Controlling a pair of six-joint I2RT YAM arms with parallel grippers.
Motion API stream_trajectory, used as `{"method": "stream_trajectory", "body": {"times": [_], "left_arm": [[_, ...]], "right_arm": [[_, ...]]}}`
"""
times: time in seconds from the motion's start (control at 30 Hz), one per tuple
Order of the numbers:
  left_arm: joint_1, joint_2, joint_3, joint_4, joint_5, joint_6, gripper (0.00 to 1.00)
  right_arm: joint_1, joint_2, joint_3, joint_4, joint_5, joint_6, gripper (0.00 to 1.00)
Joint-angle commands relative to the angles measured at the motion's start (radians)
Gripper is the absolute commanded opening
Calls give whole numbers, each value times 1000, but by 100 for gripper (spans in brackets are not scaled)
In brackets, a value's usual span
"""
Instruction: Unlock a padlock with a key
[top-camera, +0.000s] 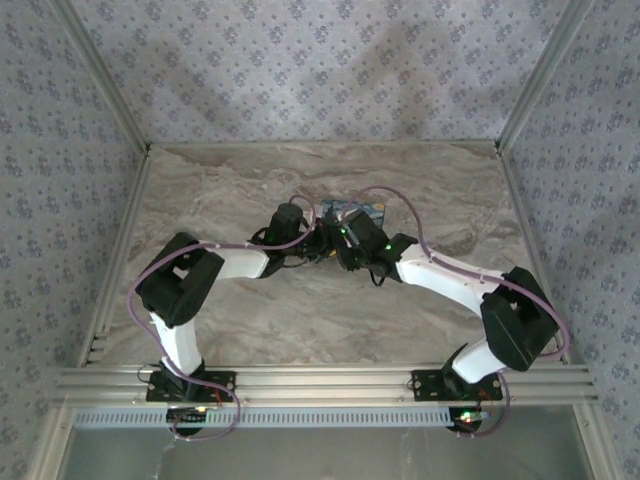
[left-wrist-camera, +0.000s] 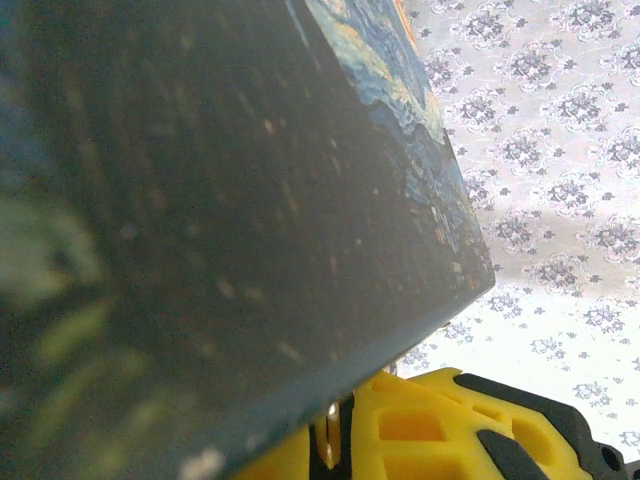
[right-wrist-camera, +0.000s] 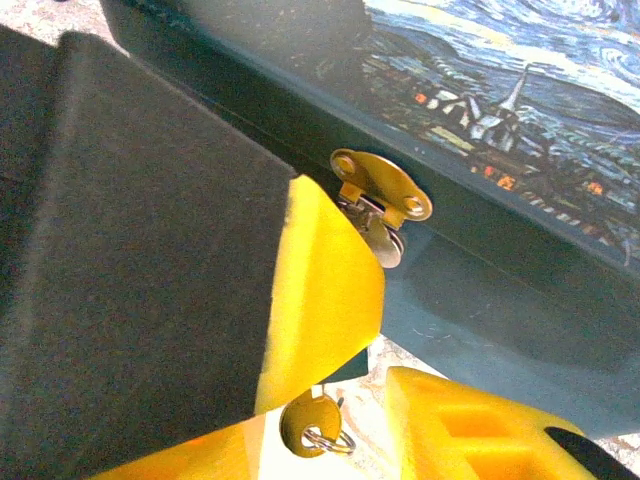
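The key (right-wrist-camera: 315, 422) has a small round head carrying a split ring. Its stem points up into a dark blue-green corner (right-wrist-camera: 347, 367), apparently the padlock, most of it hidden behind my left gripper's near finger (right-wrist-camera: 325, 285). My right gripper (right-wrist-camera: 372, 395) is open, with the key head in the gap and touching neither finger. Above it a brass hasp (right-wrist-camera: 382, 187) sits on the swirl-painted box (right-wrist-camera: 500, 90). My left gripper (left-wrist-camera: 335, 440) is shut under the box (left-wrist-camera: 250, 200), with a thin shiny sliver I cannot identify in its slit. Both grippers (top-camera: 305, 228) (top-camera: 347, 240) meet at the box (top-camera: 360, 212).
The box lies at the middle of the marble-patterned table (top-camera: 230, 190), just beyond both grippers. Aluminium rails (top-camera: 320, 380) run along the near edge, and patterned walls enclose the other three sides. Pink cables loop over both arms.
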Motion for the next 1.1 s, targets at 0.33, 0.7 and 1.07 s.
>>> {"method": "stream_trajectory", "body": {"times": [0.33, 0.7, 1.07], "left_arm": [[7, -41, 37, 42, 35, 3, 0], [9, -38, 15, 33, 27, 13, 0], [10, -30, -25, 27, 6, 37, 1]], "right_arm": [[8, 38, 51, -15, 12, -34, 1], [8, 23, 22, 2, -4, 2, 28], [9, -163, -112, 7, -65, 91, 34]]}}
